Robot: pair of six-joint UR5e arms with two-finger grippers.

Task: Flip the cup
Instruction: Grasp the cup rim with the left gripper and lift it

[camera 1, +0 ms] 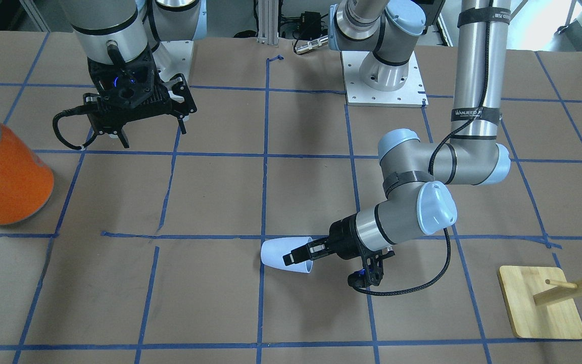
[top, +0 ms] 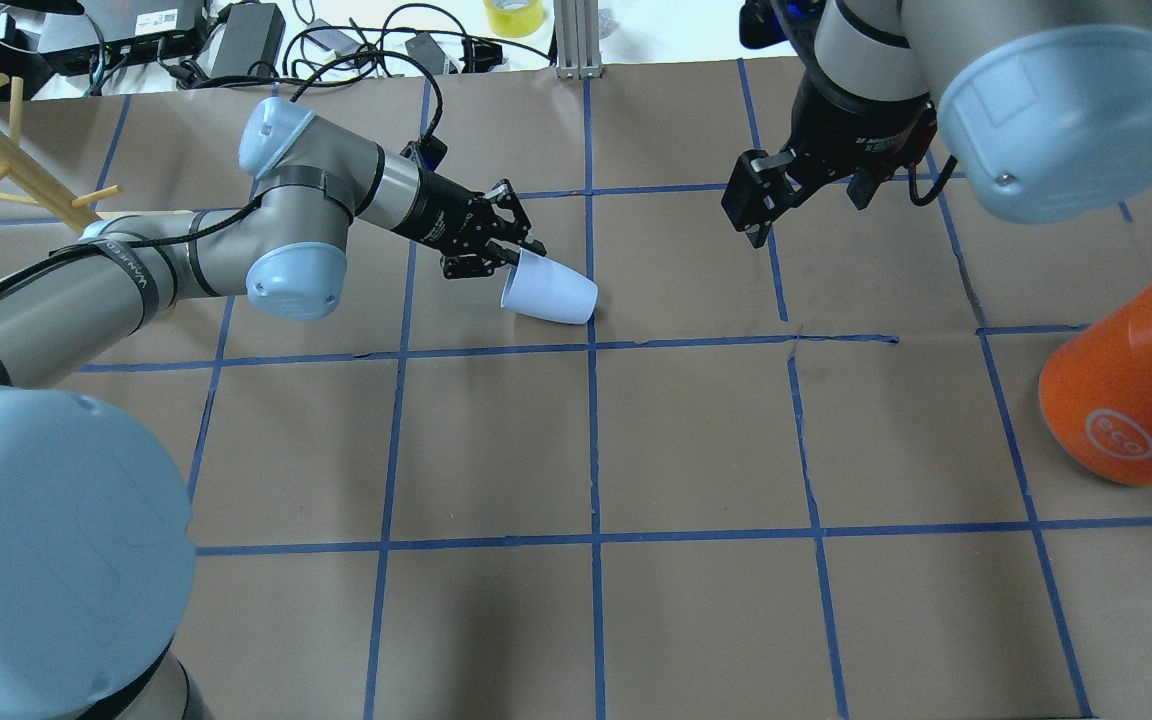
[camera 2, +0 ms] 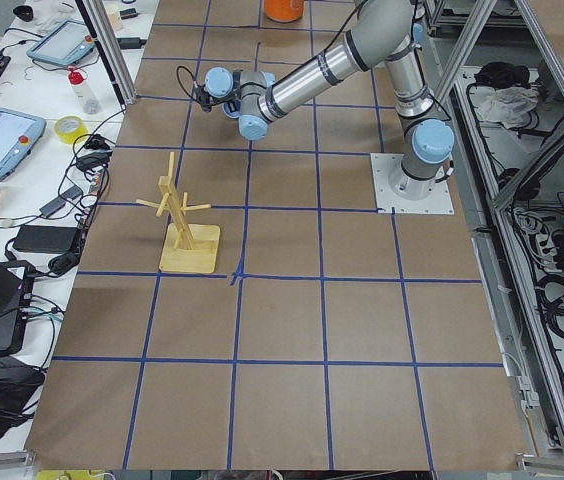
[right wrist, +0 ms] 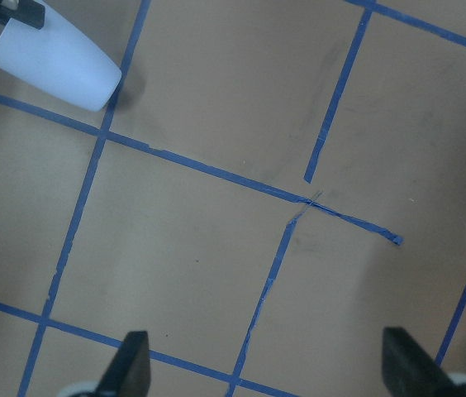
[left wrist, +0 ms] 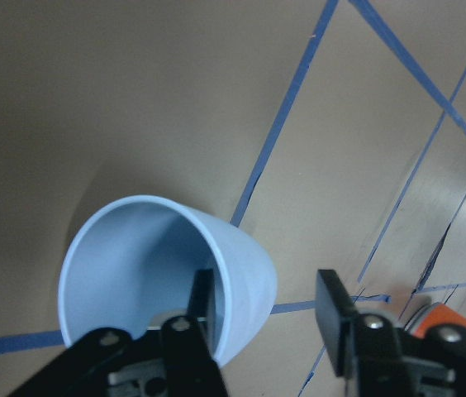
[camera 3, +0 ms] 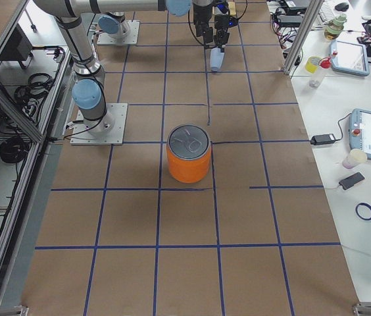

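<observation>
The pale lavender-blue cup [camera 1: 276, 253] lies on its side on the brown table, mouth toward my left gripper [camera 1: 297, 256]. It also shows in the overhead view [top: 556, 295] and the right wrist view [right wrist: 55, 58]. In the left wrist view the cup [left wrist: 150, 256] shows its darker blue inside. One finger [left wrist: 204, 306] is inside the mouth, and the other [left wrist: 332, 318] is outside, apart from the wall. So my left gripper [left wrist: 266, 289] is closing, straddling the rim. My right gripper [camera 1: 153, 132] is open and empty, held above the table away from the cup, and also shows overhead [top: 804, 200].
A large orange can [top: 1126, 400] with a silver top stands at the table's right end for the robot. A wooden peg rack [camera 1: 538, 303] on a square base stands at the left end. Blue tape lines grid the table.
</observation>
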